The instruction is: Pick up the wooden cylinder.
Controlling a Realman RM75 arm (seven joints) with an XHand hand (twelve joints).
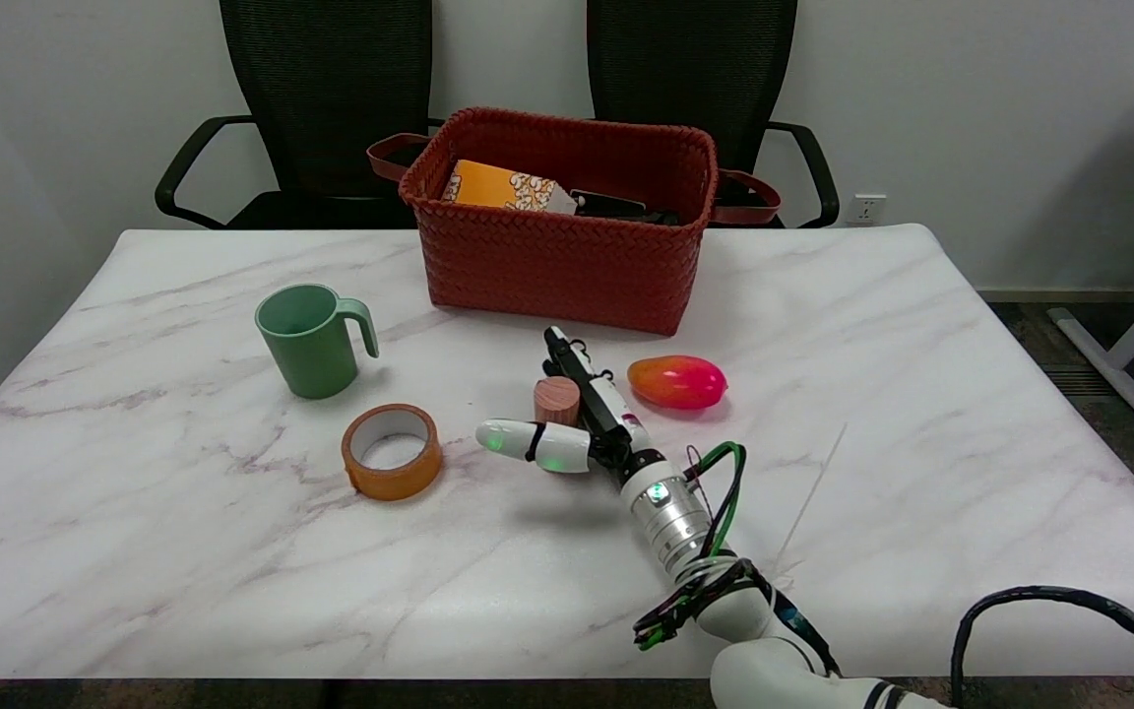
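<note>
Right hand (582, 418) at frame centre, fingers spread apart around the short round wooden cylinder (556, 400) standing on the marble bench (232, 551), holding nothing.

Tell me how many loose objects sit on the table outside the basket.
4: the green mug at left, the tape roll in front of it, the wooden cylinder beside the right hand, the mango right of that. None looks hidden.
</note>
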